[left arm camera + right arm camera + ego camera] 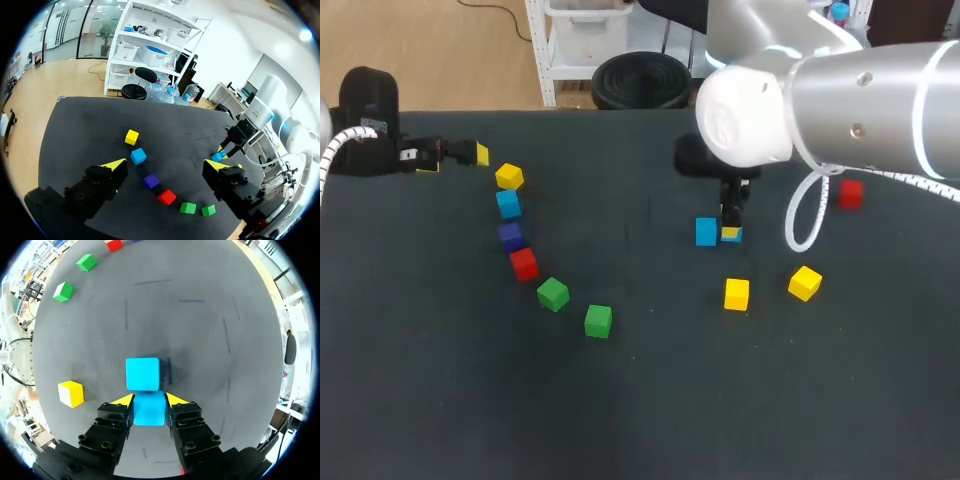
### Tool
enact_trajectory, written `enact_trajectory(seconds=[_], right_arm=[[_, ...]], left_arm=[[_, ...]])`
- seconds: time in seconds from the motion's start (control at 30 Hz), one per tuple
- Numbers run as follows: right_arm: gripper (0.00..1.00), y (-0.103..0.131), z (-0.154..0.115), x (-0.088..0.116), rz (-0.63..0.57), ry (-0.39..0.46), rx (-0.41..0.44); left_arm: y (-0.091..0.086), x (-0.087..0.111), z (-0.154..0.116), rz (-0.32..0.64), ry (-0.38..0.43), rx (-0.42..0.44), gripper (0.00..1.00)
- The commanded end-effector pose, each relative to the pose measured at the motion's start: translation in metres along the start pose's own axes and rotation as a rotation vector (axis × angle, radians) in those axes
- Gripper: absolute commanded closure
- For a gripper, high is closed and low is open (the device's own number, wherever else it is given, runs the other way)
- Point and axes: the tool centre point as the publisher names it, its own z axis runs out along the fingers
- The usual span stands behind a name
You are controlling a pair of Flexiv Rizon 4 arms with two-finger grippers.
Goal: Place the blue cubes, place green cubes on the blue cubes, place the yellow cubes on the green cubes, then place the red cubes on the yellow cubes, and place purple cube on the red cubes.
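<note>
Nothing looks stacked yet. Lower centre lie two small green cubes (598, 321), with two yellow cubes (737, 294) to their right. At mid-frame the right gripper (149, 400) clamps a light-blue cube (149, 411), seemingly against a second blue cube (142, 373). At upper left the left gripper (167, 165) hangs spread and empty.

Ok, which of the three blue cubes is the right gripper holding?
The clamped blue cube in the right gripper, just to the right of the loose blue cube mid-table. The third blue cube lies far off, between a yellow cube and a purple cube.
</note>
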Motion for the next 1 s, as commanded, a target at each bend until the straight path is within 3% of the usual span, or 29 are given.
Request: enact_trajectory(seconds=[0.03,1.0], right_arm=[[1.00,-0.0021,0.0009,-0.0002,0.000,0.000,-0.003],[1.00,-0.0084,0.0051,0.0020,0.006,-0.016,-0.005]], left_arm=[[-0.0007,-0.0004,-0.0001,-0.001,0.002,-0.003,0.00],[-0.0007,-0.0004,-0.0001,-0.001,0.002,-0.003,0.00]])
